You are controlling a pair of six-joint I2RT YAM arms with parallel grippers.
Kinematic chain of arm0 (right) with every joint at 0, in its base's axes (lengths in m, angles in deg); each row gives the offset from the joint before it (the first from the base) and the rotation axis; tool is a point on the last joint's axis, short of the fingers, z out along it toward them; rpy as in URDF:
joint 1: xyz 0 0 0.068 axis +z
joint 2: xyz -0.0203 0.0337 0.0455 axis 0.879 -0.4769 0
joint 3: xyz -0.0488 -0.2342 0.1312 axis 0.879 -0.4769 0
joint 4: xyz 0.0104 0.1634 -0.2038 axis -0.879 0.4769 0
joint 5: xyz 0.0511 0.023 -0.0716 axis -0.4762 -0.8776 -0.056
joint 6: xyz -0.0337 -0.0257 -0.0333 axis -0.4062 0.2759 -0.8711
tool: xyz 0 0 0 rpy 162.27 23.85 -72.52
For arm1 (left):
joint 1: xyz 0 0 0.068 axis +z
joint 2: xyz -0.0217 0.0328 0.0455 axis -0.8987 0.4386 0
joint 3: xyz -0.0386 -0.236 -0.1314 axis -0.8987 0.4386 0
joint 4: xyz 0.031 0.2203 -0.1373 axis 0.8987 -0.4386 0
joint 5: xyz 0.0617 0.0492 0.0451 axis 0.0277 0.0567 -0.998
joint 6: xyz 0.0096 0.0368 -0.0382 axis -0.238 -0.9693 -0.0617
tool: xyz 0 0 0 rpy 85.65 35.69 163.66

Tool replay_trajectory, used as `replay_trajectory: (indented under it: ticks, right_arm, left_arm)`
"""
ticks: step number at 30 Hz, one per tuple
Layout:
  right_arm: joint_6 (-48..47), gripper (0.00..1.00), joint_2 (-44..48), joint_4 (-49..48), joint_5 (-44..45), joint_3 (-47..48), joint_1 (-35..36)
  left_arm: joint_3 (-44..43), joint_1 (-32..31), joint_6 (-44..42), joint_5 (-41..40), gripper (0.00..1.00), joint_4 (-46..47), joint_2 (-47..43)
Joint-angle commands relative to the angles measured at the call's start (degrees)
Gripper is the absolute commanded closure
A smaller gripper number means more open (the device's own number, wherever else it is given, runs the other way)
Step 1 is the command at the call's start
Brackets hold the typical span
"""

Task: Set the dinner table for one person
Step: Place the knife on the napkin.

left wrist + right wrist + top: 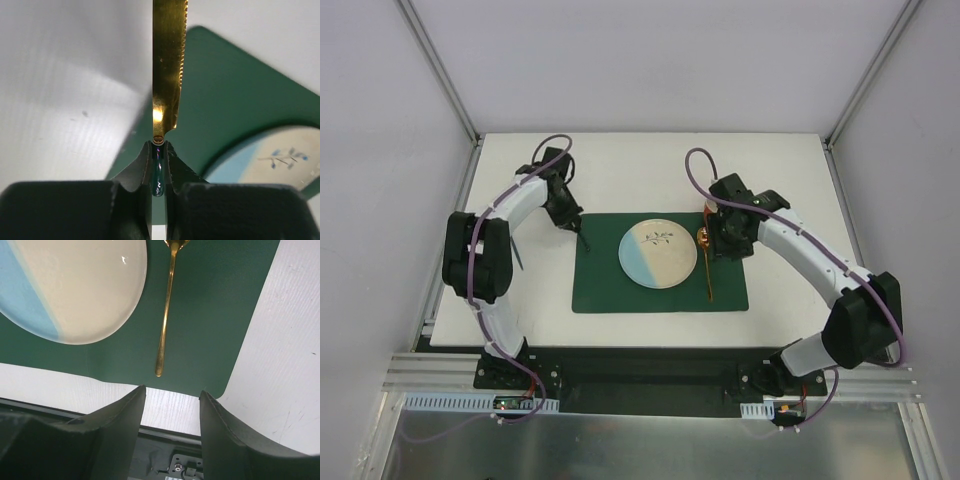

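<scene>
On the white dinner table (pixel 640 170) lies a dark green placemat (pixel 660 295) with a cream-and-blue plate (pixel 658 255) at its middle. A gold spoon (pixel 707 272) rests on the mat just right of the plate. My left gripper (pixel 579 232) hangs over the mat's left edge, shut on a knife by its dark teal handle (pixel 158 176). The knife's gold serrated blade (pixel 169 65) points away from the fingers. My right gripper (pixel 717 243) is above the spoon's bowl end. In the right wrist view it (pixel 170 395) is open and empty, with the spoon (pixel 167 310) lying free.
Bare white tabletop (pixel 290 365) runs right of the mat, and more (pixel 65 100) lies left of it. Grey walls and metal frame posts close in the table on three sides. Both arm bases stand on the black rail at the near edge.
</scene>
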Motion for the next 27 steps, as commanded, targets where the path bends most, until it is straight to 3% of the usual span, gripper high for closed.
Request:
replay_trajectory:
  ticks: [1,13,27]
  right_arm:
    - [-0.8,0.5,-2.56,-0.18,-0.63,4.44,-0.31]
    - [-2.03,0.5,-2.13,0.97,0.95,6.29,-1.28]
    - [-3.43,0.5,-0.54,1.41,1.39,4.89,-2.25]
  left_arm:
    - [-5.29,-5.2,-2.15,3.58,1.0,-4.18,-2.75]
    - [-12.77,-19.44,-1.97,7.01,1.0,-4.8,6.65]
    - [-10.49,-23.05,-2.41,6.75,1.0,-4.1,11.66]
